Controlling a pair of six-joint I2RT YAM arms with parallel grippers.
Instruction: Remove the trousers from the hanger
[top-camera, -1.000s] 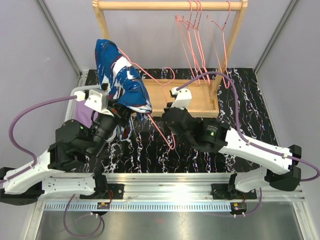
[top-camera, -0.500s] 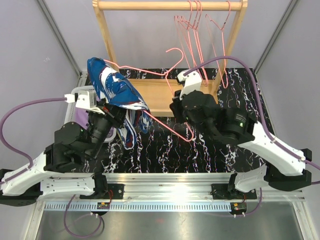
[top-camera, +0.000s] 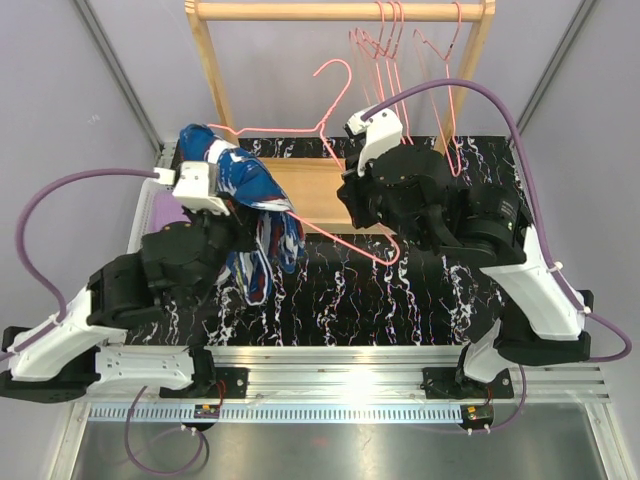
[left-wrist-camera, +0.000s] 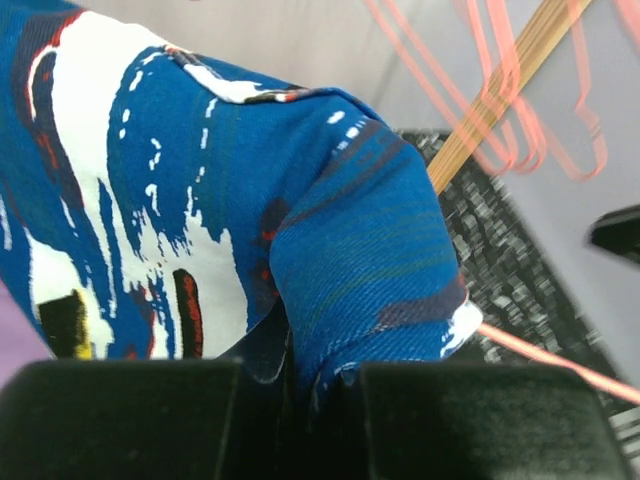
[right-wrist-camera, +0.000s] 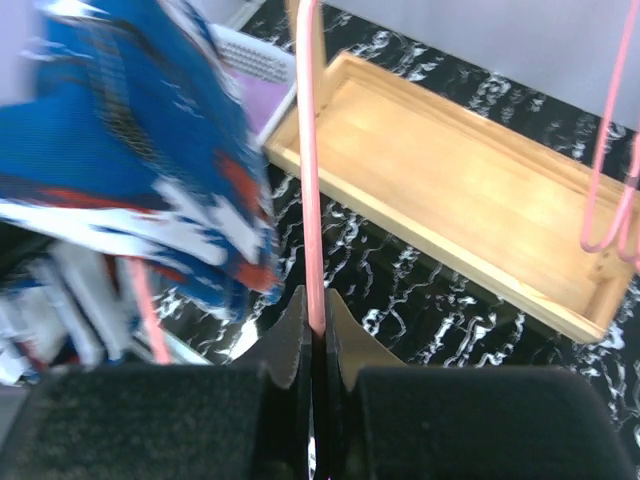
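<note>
The dark blue splashed trousers (top-camera: 252, 190) hang bunched over the left end of a pink wire hanger (top-camera: 300, 130) that is held in the air. My left gripper (top-camera: 238, 222) is shut on a fold of them; the cloth fills the left wrist view (left-wrist-camera: 340, 250), pinched between the fingers at the bottom. My right gripper (top-camera: 348, 205) is shut on the hanger's wire (right-wrist-camera: 312, 200), right of the trousers (right-wrist-camera: 130, 150). A bit of the lilac trousers (top-camera: 170, 212) shows behind my left arm, and also in the right wrist view (right-wrist-camera: 265, 95).
The wooden rack has a top rail (top-camera: 340, 10) with several bare pink hangers (top-camera: 392, 60) on its right part, and a base tray (top-camera: 310, 185) on the black marbled table (top-camera: 330, 300). A white basket rim (top-camera: 150, 190) stands at the left.
My right arm has lifted and swung the hanger up and back, its hook now high by the rail. The trousers have slipped toward the hanger's left end, still in my left gripper.
</note>
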